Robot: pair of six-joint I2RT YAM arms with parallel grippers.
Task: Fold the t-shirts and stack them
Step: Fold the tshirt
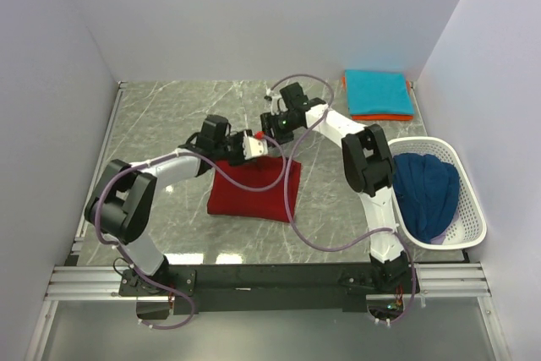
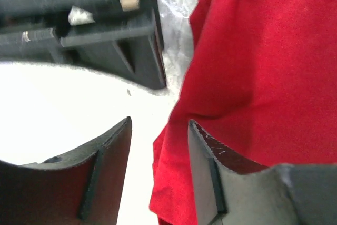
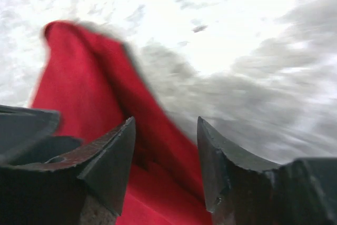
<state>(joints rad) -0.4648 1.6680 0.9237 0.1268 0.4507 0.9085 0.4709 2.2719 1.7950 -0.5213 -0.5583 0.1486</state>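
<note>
Teal shirt on orange shirt, folded, behind the basket. Navy shirt waits inside it. Dark red shirt, left of it, needs folding; my left gripper and right gripper hang open.

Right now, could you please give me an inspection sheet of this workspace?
Surface: grey marbled table.
Job's things: red shirt lying mid-table; teal shirt folded on orange shirt, far right corner; navy shirt bunched in the basket.
Clutter: nothing seen besides the white basket at right.
Grippers: left gripper and right gripper both open at the red shirt's far edge.
Cables: a purple cable loops over the red shirt's right side.
Surroundings: white walls on three sides.
</note>
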